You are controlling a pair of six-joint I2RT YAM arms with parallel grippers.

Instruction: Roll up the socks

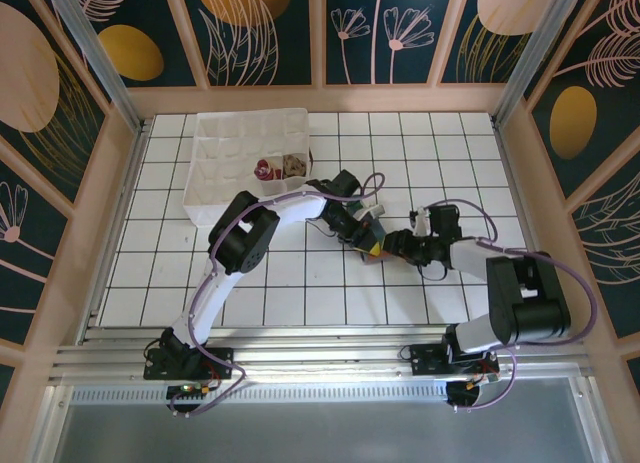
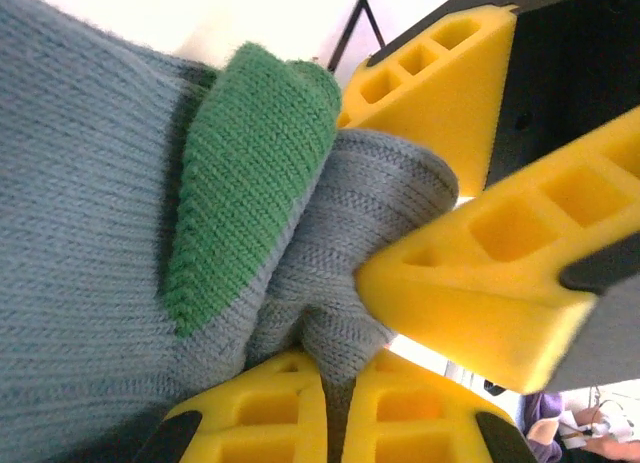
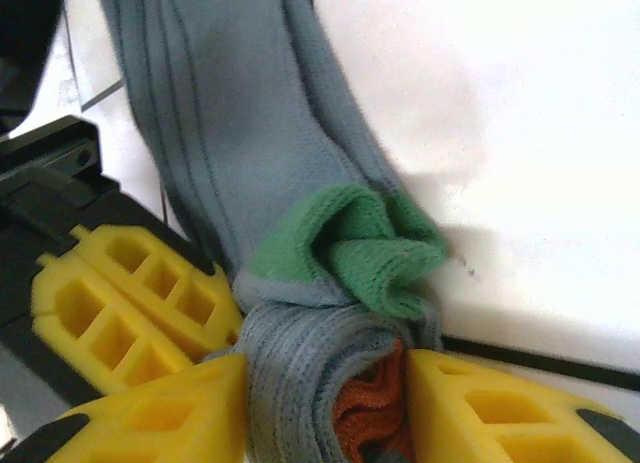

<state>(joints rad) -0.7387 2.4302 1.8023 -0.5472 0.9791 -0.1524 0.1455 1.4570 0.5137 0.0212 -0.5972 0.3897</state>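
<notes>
Left wrist, left end effector [image 2: 335, 388] clenched on blue-grey sock [image 2: 90, 233], right end effector [image 3: 325, 388] grasping its rolled end.

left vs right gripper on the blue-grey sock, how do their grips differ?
Left gripper is shut tight, pinching a thin fold of the blue-grey sock; right gripper stands wider, jaws either side of the thick rolled end. Left gripper's fold is plain grey; right gripper's roll shows an orange patch inside. Both have yellow fingers and hold the same sock.

The left gripper [image 1: 364, 237] and sock [image 3: 290, 353] crowd your right gripper [image 1: 386, 242] at its tips; a white bin [image 1: 215, 148] stands beyond them; tiles [image 1: 300, 283] either side lie free.
</notes>
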